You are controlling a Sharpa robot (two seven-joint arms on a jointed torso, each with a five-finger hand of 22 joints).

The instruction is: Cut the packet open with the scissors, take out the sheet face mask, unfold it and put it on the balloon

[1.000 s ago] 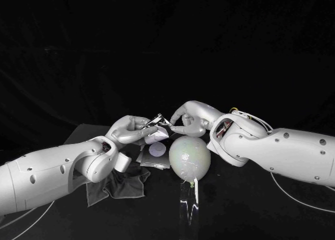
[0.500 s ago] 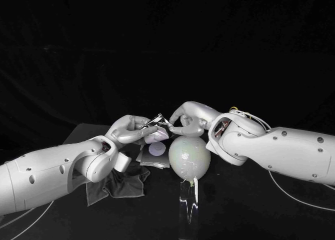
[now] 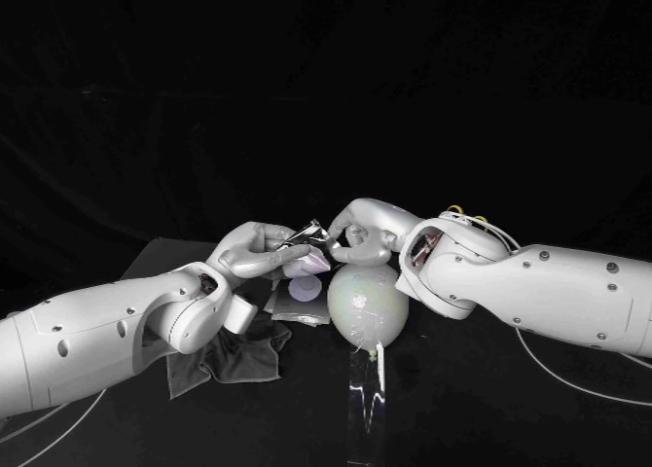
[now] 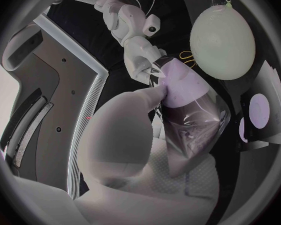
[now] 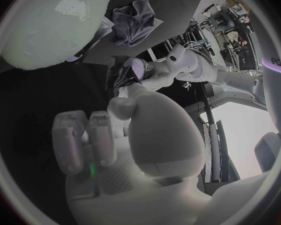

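1. Packet (image 3: 310, 259) (clear-fronted, with a lilac patch) is held off the desk (image 3: 494, 418) by the left hand (image 3: 256, 251), to the left of the balloon (image 3: 366, 302).
2. In the left wrist view the packet is seen clamped in that hand's fingers (image 4: 137, 130) by its side, near the lilac patch, with its upper edge left free.
3. The right hand (image 3: 361, 236) is brought in from the other side, its fingers curled in and its fingertips set at the packet's upper edge. Whether that edge is actually pinched cannot be told, since the contact is small and partly hidden.
4. The balloon, pale and egg-shaped, is seen on the desk between the two arms, with its knotted end turned toward the robot. The right hand is placed just over its far end.
5. A flat silvery piece (image 3: 301, 300) bearing a pale round mark is laid on the desk below the left hand, just beside the balloon.
6. A crumpled grey cloth (image 3: 235, 358) is spread on the desk beside the left forearm, apart from the balloon.
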